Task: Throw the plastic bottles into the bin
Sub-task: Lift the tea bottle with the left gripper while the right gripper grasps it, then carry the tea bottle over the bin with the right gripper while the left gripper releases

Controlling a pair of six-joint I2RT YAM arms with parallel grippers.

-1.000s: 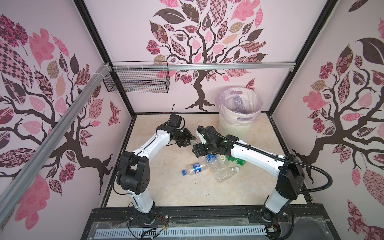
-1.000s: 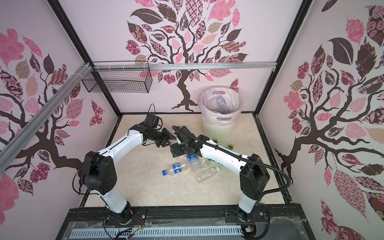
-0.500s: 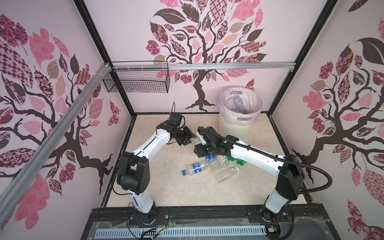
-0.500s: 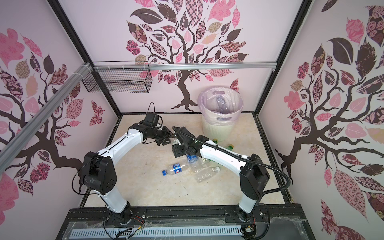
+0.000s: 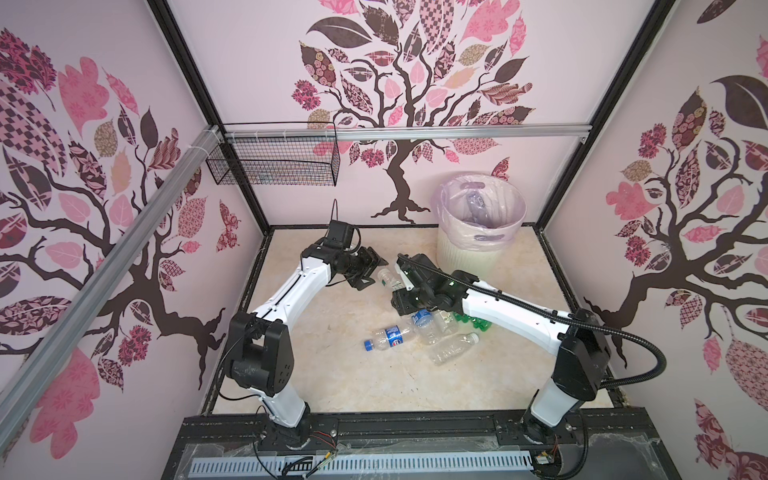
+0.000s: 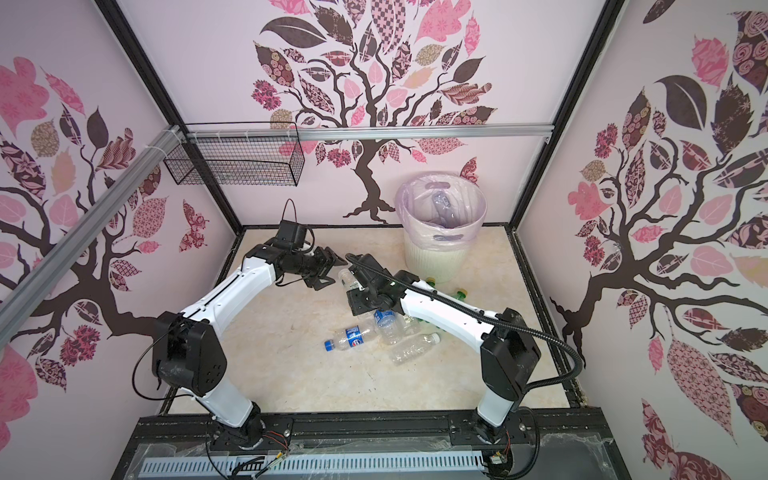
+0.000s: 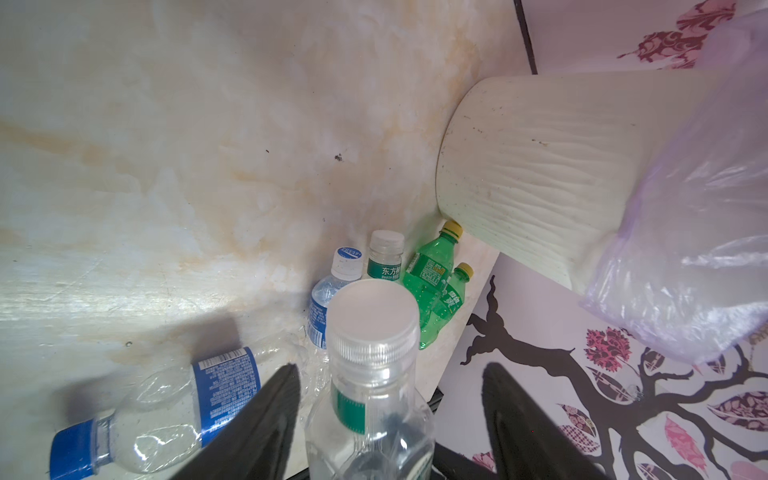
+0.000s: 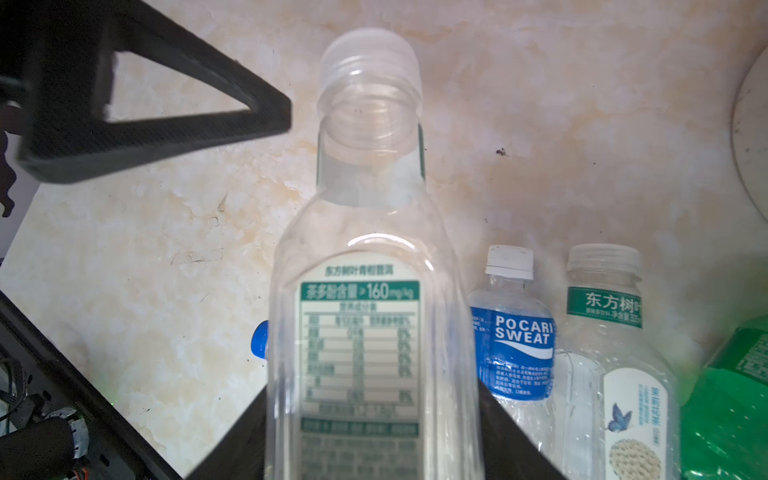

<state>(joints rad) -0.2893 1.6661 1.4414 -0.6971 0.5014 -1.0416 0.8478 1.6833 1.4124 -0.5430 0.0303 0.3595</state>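
Note:
My right gripper is shut on a clear plastic bottle with a green-and-white label and a white cap. In both top views this bottle hangs above the floor between the two arms. My left gripper stands open around its neck, with a gap on each side of the white cap. In both top views the left gripper faces the right gripper. The cream ribbed bin stands at the back right, with bottles inside its lilac bag.
Several bottles lie on the floor under the right arm: a blue-capped one, a clear one, a Pocari Sweat one and two green ones beside the bin. A black wire basket hangs on the back wall.
My left gripper has opened and let go of the clear bottle. My right gripper has closed on the same bottle. My left arm has drawn back a little, up and to the left; my right arm has barely shifted.

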